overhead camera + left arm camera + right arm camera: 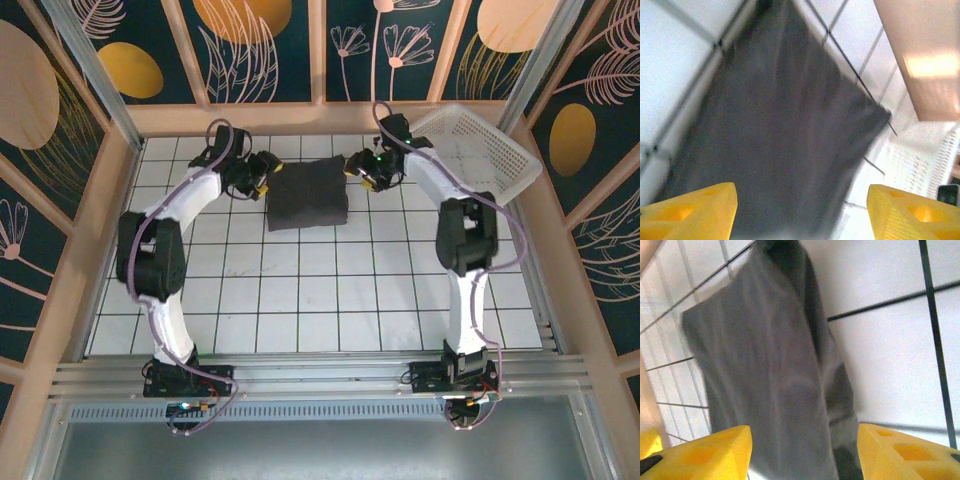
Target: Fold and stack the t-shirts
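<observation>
At the far middle of the white tiled surface [300, 300]: a dark grey, nearly black, soft cloth t-shirt [307, 195], folded into a flat pad. From above, close to square, just a bit wider from left to right than from near to far. So the long way goes across, from one arm toward the other. Edges almost in line with the tile lines, only turned a little, with the near left corner sticking out further left than the far left corner. Hard to tell whether one shirt or more in that pad.

Left gripper [262, 172] just beside the pad's far left corner. Same left gripper [800, 210] from its own camera: jaws wide apart, yellow fingertips [695, 212] low at both sides, nothing pinched between them. Grey t-shirt [785, 140] flat under the gap and stretching away, all a bit blurry.

Right gripper [362, 172] just beside the pad's far right corner. Same right gripper [805, 450] from its own camera: jaws wide apart too, yellow fingertips [910, 452] holding nothing. T-shirt [770, 380] under the gap, with soft ridges running away along the cloth.

White plastic mesh basket [480, 150] tipped up at the far right of the surface, close to the right arm, apart from the pad.
</observation>
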{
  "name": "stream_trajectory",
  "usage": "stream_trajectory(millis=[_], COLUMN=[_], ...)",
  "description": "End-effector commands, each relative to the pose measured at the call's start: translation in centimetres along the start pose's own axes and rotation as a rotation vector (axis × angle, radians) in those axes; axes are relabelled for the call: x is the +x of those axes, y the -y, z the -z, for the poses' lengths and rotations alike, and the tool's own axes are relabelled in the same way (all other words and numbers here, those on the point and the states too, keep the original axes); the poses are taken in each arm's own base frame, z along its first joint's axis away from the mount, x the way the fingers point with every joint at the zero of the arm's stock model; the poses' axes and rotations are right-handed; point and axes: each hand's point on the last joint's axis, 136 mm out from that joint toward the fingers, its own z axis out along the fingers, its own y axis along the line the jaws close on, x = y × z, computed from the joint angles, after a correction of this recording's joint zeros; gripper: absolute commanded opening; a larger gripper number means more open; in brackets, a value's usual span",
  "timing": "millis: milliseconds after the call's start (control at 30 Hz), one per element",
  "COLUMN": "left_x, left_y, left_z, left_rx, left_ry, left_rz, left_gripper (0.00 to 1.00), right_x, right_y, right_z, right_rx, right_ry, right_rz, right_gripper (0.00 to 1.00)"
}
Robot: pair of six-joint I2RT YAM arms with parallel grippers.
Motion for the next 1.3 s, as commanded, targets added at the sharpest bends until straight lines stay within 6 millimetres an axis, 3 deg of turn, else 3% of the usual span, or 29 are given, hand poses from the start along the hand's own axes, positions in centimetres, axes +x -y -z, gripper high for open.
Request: stream_trajectory(millis=[0, 100, 200, 267, 367, 533, 633, 767, 833, 1133, 1267], left_x=[6.3, 10.1, 10.8, 11.0, 12.1, 13.6, 13.2, 12.7, 12.5, 5.8, -0.6], left_y=[-1.2, -1.3, -1.0, 0.4, 0.4, -0.7, -1.3, -2.2, -2.7, -4.0, -5.3], left_z=[-0.5, -1.6, -3.7, -4.8, -7.0, -9.5, -10.8, -13.1, -14.0, -14.7, -12.8], left_rx=[0.053, 0.088, 0.096, 0.162, 0.111, 0.077, 0.066, 0.045, 0.054, 0.11, 0.164], left_ry=[-0.09, -0.163, -0.164, -0.171, -0.21, -0.237, -0.22, -0.202, -0.198, -0.063, 0.017], left_rz=[0.211, 0.325, 0.373, 0.401, 0.427, 0.499, 0.521, 0.538, 0.57, 0.604, 0.605], left_gripper=[0.67, 0.68, 0.75, 0.76, 0.77, 0.77, 0.76, 0.7, 0.61, 0.0, 0.0], right_x=[0.8, 3.4, 5.5, 6.5, 7.4, 7.1, 6.6, 6.5, 6.3, 5.7, 4.9], right_y=[-3.5, -2.7, -2.5, -2.1, -0.9, -2.0, -2.2, -1.6, -1.2, -0.5, -0.4], right_z=[4.9, 6.0, 6.8, 6.9, 6.6, 7.4, 7.9, 8.6, 9.0, 9.4, 9.2], right_rx=[-0.132, -0.175, -0.21, -0.2, -0.153, -0.188, -0.185, -0.182, -0.179, -0.181, -0.155], right_ry=[0.155, 0.147, 0.124, 0.103, 0.075, 0.08, 0.093, 0.098, 0.101, 0.107, 0.106], right_rz=[0.051, -0.01, -0.034, -0.034, -0.048, -0.042, -0.033, -0.041, -0.048, -0.049, -0.028], right_gripper=[0.59, 0.59, 0.59, 0.59, 0.56, 0.56, 0.56, 0.56, 0.56, 0.56, 0.54])
